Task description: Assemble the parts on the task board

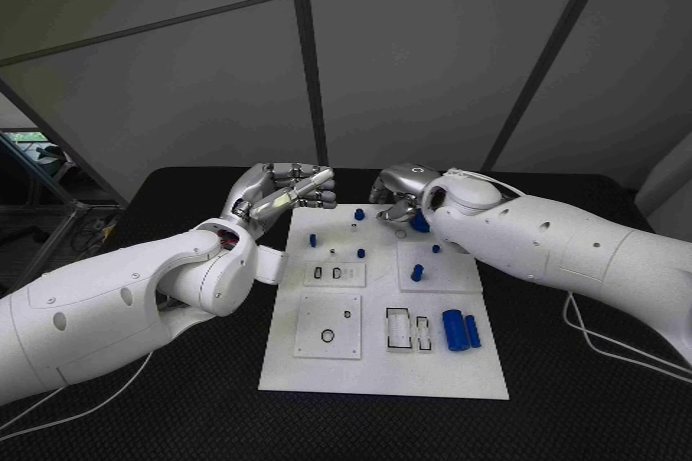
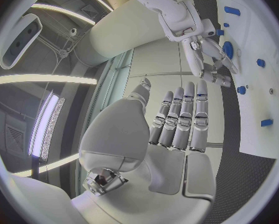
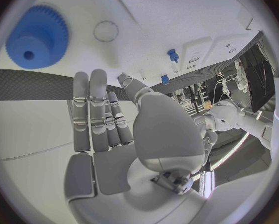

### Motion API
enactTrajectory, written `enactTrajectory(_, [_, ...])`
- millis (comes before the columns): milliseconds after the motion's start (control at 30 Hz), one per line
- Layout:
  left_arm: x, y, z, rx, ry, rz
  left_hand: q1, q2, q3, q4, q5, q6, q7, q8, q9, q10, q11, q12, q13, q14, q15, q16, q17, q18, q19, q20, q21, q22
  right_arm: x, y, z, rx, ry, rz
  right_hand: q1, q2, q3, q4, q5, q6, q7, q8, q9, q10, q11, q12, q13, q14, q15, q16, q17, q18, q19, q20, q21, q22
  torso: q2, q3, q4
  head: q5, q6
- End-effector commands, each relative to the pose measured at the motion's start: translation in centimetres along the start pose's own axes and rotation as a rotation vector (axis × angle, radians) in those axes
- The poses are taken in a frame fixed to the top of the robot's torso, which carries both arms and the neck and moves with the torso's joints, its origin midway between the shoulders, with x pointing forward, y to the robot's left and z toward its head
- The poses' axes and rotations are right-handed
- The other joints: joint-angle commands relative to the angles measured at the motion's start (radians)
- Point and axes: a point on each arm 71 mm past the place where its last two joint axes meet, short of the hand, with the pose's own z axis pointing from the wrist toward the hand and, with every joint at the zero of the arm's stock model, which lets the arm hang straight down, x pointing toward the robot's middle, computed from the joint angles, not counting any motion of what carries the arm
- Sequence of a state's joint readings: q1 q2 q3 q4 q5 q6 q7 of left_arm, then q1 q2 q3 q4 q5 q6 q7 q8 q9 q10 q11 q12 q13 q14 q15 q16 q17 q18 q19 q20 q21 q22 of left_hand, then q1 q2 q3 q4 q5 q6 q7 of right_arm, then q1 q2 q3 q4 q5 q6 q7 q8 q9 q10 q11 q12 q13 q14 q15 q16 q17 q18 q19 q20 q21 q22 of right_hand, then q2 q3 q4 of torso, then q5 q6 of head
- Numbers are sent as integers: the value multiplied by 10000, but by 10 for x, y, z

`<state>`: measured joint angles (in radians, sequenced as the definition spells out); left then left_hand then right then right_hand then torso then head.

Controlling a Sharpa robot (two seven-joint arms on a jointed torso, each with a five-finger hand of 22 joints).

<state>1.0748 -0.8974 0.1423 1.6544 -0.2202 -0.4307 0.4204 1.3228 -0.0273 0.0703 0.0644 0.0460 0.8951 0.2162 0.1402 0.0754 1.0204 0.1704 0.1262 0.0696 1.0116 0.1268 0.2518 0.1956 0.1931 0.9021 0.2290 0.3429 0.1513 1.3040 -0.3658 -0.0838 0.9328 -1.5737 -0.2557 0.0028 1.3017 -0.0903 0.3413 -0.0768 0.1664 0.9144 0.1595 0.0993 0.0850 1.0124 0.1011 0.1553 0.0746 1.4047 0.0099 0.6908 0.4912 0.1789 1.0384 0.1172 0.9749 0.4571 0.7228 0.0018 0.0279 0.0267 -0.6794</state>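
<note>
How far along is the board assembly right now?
Early to midway, at a guess. Several small blue pegs already stand on the task board. Both the left hand and right hand hold nothing. Two blue cylinders lie loose; a blue gear sits near the right hand.

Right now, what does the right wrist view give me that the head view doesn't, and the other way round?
Right wrist view alone: a blue gear, toothed with a centre hole, lying on the task board ahead of the right hand, whose straight fingers hold nothing.

Head view alone: the board's whole layout, two blue cylinders lying at its near right, and the left hand at its far-left corner.

Both: the white board, small blue pegs and the right hand.
</note>
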Motion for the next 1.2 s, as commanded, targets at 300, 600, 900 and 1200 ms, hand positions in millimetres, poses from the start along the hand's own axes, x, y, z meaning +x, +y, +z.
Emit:
enactTrajectory(300, [-19,1,0,25,-174,245,-37,113,-84,-10,7,79,43,-50,-3,78,-3,-36,5,-49,13,-41,27,-138,-19,46,-71,-18,-27,-53,-56,699,-1285,2343,-57,-403,-176,42,261,392,-148,103,-5,3214,-504,2126,1157,589,-374,1106,1082,-172,943,-327,960,1503,-174,49,-290,97,215])
enactTrajectory(600, [-18,4,2,1,-115,209,-34,119,-83,-12,7,84,41,-50,-2,83,-4,-36,6,-48,12,-41,29,-138,-20,46,-72,-18,-21,-81,-70,1723,-200,2615,28,-243,-1340,839,402,-749,-95,625,-16,3477,-428,10626,10137,1111,-323,6200,7021,-892,2952,-321,3751,6156,-141,57,-274,-51,171])
enactTrajectory(900, [-17,5,3,-9,-77,182,-31,124,-82,-14,7,88,39,-50,-2,89,-5,-35,7,-49,12,-41,30,-138,-22,47,-74,-19,-13,-83,-63,2209,743,2585,-42,-211,-1738,1165,414,-1190,-37,914,-23,4252,-369,12164,12108,1263,-233,7228,8316,-1172,3670,-238,4618,7851,-122,59,-275,-92,102])
enactTrajectory(1200, [-13,6,4,-5,1,126,-26,131,-82,-18,7,94,36,-51,-2,97,-8,-35,8,-50,11,-42,32,-139,-27,48,-79,-22,-8,-78,-49,2518,1173,2351,-76,-156,-1901,1334,386,-1425,-38,1060,-33,4429,-352,12489,12555,1291,-211,7510,8665,-1261,3889,-204,4893,8395,-97,65,-235,-224,44])
